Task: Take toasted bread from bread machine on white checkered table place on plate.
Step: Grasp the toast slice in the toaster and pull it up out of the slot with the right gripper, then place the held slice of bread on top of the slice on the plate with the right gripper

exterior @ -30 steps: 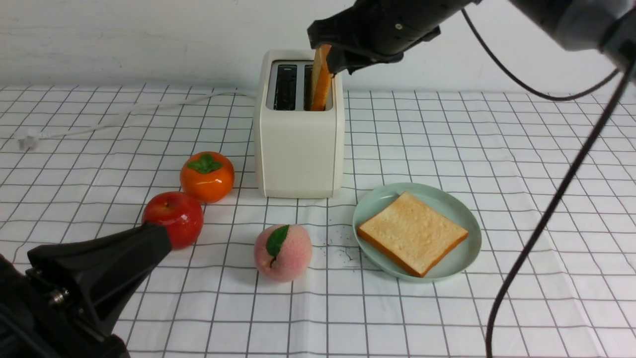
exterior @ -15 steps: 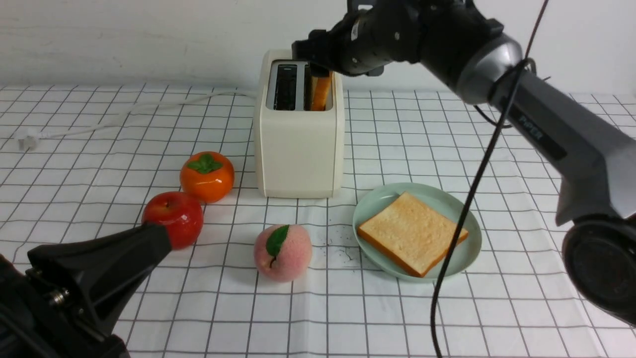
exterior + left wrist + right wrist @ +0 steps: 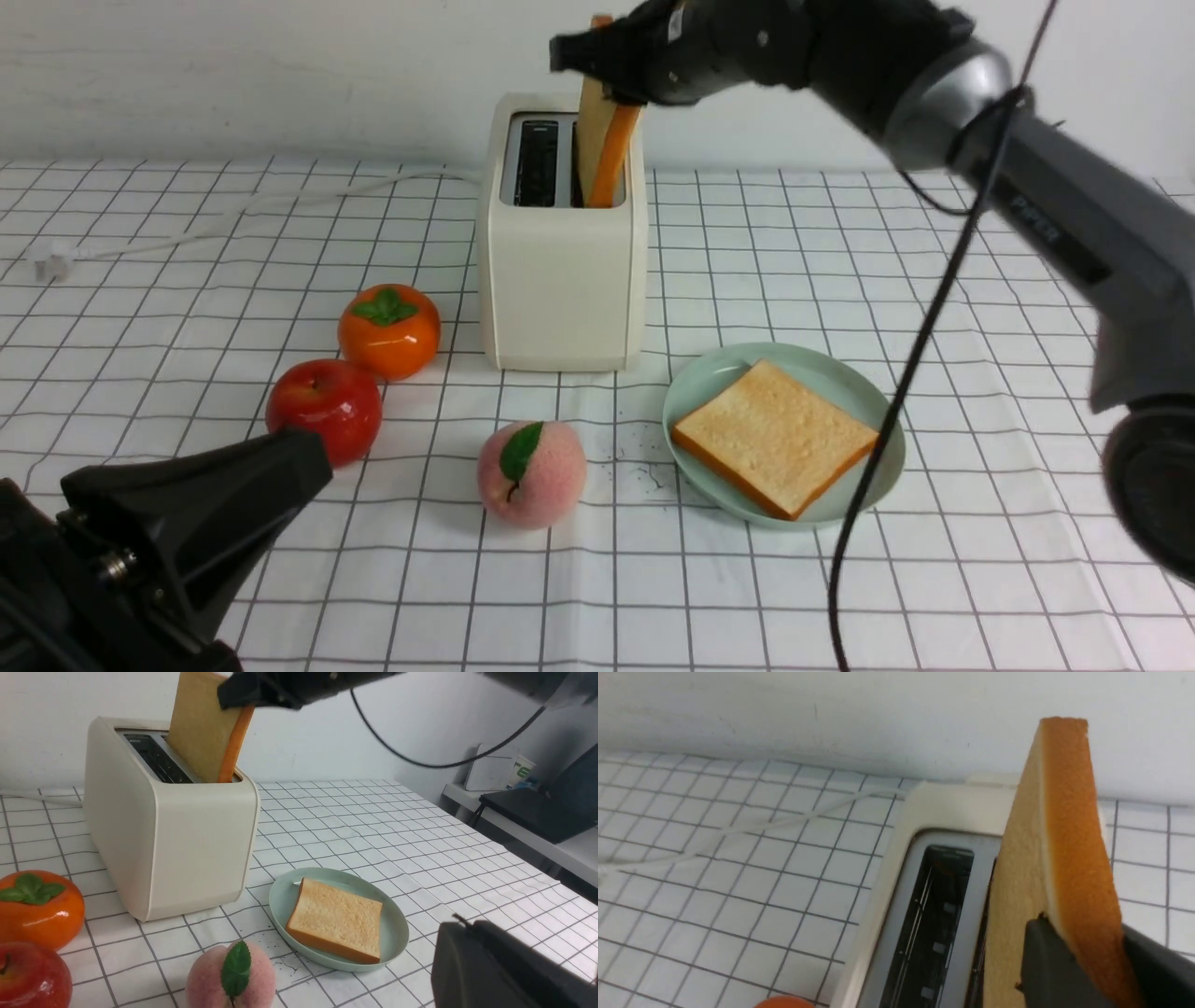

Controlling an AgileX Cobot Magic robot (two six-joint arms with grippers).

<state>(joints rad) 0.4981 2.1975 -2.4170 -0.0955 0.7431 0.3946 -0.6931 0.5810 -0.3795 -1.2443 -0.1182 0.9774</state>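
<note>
The cream-white bread machine (image 3: 560, 271) stands at the back middle of the white checkered table (image 3: 980, 308). One slice of toasted bread (image 3: 604, 145) sticks up tilted out of its right slot, lower end inside. My right gripper (image 3: 607, 65) is shut on that slice's upper part; the wrist view has both fingers (image 3: 1045, 961) pressed on the slice (image 3: 1059, 849). The left slot (image 3: 929, 924) is empty. A second slice (image 3: 775, 434) lies flat on the mint-green plate (image 3: 709, 383) in front of the machine, to the right. My left gripper (image 3: 303, 457) is shut and empty, raised well above the table at the front left.
An orange persimmon (image 3: 389, 331), a red apple (image 3: 325, 406) and a peach (image 3: 530, 471) sit left and front of the bread machine. Its white cord (image 3: 233, 219) runs off to the left. The right arm's black cable (image 3: 896, 439) hangs over the plate's right side.
My right gripper dropped onto the slice in the right slot, closed on it and raised it partly out. The left gripper has shifted only slightly.
</note>
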